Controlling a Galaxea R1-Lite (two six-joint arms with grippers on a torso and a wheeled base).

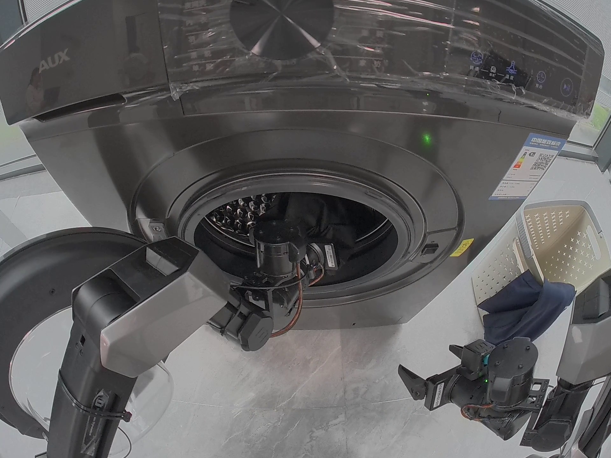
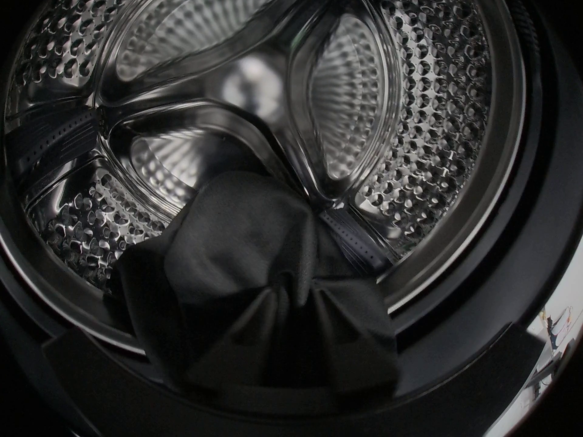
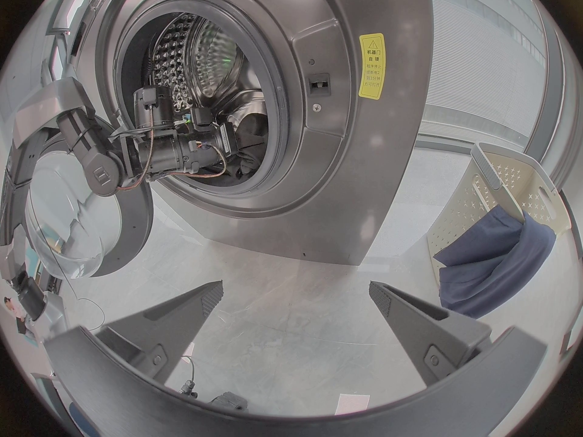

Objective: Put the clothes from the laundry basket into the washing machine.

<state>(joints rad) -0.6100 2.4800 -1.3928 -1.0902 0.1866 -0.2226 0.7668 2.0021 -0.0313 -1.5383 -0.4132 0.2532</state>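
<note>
left gripper (image 1: pixel 324 254) sits in the washing machine (image 1: pixel 382 141) beside a black garment (image 2: pixel 255 262) (grip: cannot tell). right gripper (image 3: pixel 294 286) hangs wide apart at the machine's five o'clock.

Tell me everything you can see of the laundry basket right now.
The laundry basket is cream plastic with a grey rim. Its walls are perforated with small holes, and one has a handle slot. It sits on the pale floor to the right of the washing machine; whether it is upright or tilted is unclear. A navy garment spills out over its near edge. Nothing else touches it.
</note>
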